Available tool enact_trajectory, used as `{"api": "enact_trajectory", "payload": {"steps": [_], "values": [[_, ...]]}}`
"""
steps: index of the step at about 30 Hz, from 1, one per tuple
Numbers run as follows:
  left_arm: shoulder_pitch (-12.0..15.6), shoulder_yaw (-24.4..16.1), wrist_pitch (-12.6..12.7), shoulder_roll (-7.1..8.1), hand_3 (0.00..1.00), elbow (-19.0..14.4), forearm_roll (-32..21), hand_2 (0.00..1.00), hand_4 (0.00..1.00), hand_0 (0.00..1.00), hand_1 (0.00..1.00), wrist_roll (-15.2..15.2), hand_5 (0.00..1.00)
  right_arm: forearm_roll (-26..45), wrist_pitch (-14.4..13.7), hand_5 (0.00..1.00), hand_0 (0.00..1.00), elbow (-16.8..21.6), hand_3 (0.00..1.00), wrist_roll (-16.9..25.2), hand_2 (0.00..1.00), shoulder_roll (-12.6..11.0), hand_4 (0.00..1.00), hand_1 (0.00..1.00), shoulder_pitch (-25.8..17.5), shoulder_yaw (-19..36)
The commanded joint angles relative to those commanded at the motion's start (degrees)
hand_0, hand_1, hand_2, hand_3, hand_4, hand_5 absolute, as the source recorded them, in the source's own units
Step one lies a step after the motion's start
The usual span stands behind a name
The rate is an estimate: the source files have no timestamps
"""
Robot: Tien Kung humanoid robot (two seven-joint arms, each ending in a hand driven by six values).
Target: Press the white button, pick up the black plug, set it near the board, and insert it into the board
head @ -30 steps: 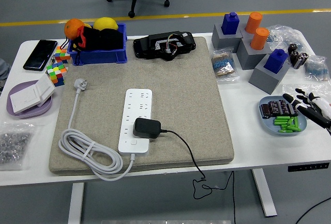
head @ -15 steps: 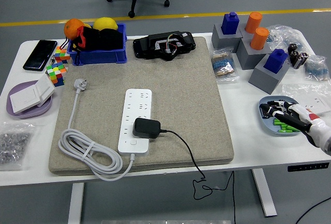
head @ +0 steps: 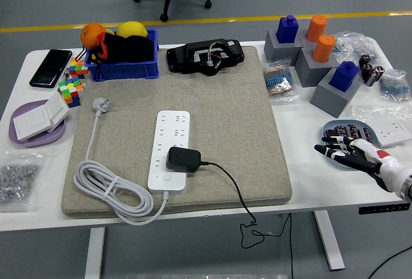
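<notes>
White tabletop near the front right carries the right hand (head: 344,152), fingers spread and empty, hovering over a blue plate (head: 347,126) well apart from the work. Nothing of the task looks done by this hand yet: the black plug (head: 183,159) already sits on the board (head: 169,151) on the grey mat (head: 225,118), just above the white button (head: 167,177). Both lie far to the hand's left. No left arm shows.
</notes>
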Motion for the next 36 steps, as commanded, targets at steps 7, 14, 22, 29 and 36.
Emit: {"api": "enact_trajectory", "payload": {"steps": [7, 14, 22, 29, 36], "values": [[1.2, 2.62, 0.4, 0.0, 0.674, 0.0, -5.25, 0.633, 0.525, 0.652, 0.64, -1.06, 0.089, -0.01, -0.39, 0.717, 0.917, 0.0, 0.89, 0.0, 0.87, 0.76, 0.902, 0.886, -2.34, 6.27], [5.18, 9.31, 0.43, 0.84, 0.675, 0.0, -10.27, 0.634, 0.526, 0.652, 0.64, -2.6, 0.091, -1.01, -0.79, 0.716, 0.927, 0.0, 0.89, 0.0, 0.869, 1.21, 0.901, 0.891, -4.64, 9.54], [4.94, 2.52, 0.66, 1.35, 0.675, 0.0, -5.48, 0.635, 0.527, 0.653, 0.64, -1.38, 0.09, 0.28, -0.43, 0.715, 0.925, 0.0, 0.889, 0.0, 0.871, 1.56, 0.902, 0.915, -5.08, 13.05], [4.95, -1.78, 0.61, 1.13, 0.675, 0.0, -1.18, 0.635, 0.527, 0.653, 0.641, -0.14, 0.091, 2.2, -7.86, 0.708, 0.917, 0.0, 0.879, 12.24, 0.865, 2.38, 0.898, 0.907, -5.78, 13.56], [5.06, -2.53, 0.81, 1.42, 0.675, 0.0, -1.5, 0.635, 0.528, 0.653, 0.641, -0.15, 0.092, 3.34, -12.6, 0.599, 0.916, 0.0, 0.876, 25.02, 0.864, 3.28, 0.893, 0.913, -5.97, 14.49]]}}
